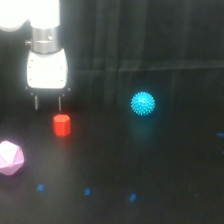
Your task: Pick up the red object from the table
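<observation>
The red object (62, 125) is a small faceted red block standing on the black table (150, 170), left of centre in the exterior view. My gripper (48, 103) hangs from the white arm, just above it and a little to the view's left. Its two thin dark fingers (36, 101) point down, spread apart with nothing between them. The fingertips end just above the block's top and do not touch it.
A cyan spiky ball (143, 103) lies to the exterior view's right of the red block. A pink polyhedron (10, 158) sits at the left edge, nearer the camera. Small blue marks (87, 191) dot the table's front.
</observation>
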Motion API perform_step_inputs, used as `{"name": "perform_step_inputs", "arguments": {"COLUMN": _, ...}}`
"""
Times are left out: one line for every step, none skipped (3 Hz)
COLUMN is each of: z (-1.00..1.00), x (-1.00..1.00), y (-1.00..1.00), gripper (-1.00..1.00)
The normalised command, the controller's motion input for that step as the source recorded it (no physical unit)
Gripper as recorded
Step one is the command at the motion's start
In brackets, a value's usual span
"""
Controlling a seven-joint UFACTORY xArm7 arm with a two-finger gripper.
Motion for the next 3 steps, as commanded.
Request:
{"name": "perform_step_inputs", "arguments": {"z": -0.91, "x": 1.00, "y": -0.22, "gripper": 0.77}}
{"name": "perform_step_inputs", "arguments": {"z": -0.38, "x": 0.60, "y": -0.17, "gripper": 0.31}}
{"name": "perform_step_inputs", "arguments": {"z": -0.46, "x": 0.06, "y": -1.00, "gripper": 1.00}}
